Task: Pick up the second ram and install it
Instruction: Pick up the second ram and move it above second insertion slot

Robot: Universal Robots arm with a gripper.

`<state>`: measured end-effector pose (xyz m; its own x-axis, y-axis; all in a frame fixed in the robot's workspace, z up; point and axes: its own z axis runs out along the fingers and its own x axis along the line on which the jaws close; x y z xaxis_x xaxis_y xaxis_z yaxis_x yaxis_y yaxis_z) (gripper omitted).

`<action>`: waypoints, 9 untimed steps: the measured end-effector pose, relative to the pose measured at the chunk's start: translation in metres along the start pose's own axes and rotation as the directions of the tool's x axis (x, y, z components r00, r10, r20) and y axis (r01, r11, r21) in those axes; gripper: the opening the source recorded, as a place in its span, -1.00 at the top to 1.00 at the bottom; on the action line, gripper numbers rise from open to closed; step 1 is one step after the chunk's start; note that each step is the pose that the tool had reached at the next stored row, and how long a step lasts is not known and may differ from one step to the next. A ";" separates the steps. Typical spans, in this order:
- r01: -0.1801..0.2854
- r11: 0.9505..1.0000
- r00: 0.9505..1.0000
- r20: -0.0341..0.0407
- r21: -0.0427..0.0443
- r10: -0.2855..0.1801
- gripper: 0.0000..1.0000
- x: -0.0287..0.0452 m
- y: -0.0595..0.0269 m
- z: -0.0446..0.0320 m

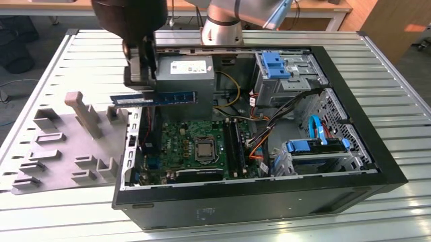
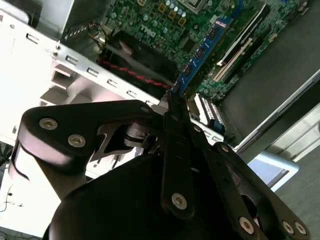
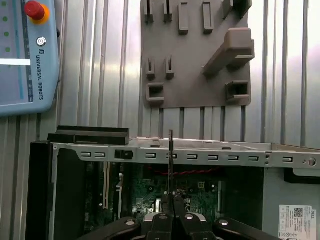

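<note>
Arm's gripper hangs over the open computer case, fingers clamped on the second ram, which is off the tray and not seated anywhere. The stick lies level, long edge down, in the air. The fingers pinch it nearer one end, so the longer part sticks out past them toward the grey power supply box. Below the fingers is the case wall nearest the grey holder tray; the tray sits just beyond that wall on the ribbed metal table. Down and further inside the case from the fingertips lies the green motherboard, with its long black slots well apart from the stick. In the second wrist view the gripper has both fingers closed together on the ram, blue-green with black chips, reaching out from the fingertips over the motherboard. In the first wrist view the ram shows edge-on as a thin dark line rising out of the gripper. It crosses the case's metal rim, with the motherboard under it and the tray past the rim. A control tablet with a red button lies on the table off to one side of the tray.
</note>
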<state>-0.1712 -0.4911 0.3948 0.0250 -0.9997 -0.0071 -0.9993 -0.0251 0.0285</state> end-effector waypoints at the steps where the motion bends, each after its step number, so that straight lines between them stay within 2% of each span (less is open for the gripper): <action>1: 0.000 1.000 1.000 0.000 0.000 0.000 0.77 0.0001 -0.0041 -0.0001; 9: 0.000 1.000 1.000 0.000 0.000 0.000 0.77 0.0009 -0.0372 -0.0010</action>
<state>-0.1340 -0.4911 0.3947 0.0250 -0.9997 -0.0071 -0.9993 -0.0252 0.0285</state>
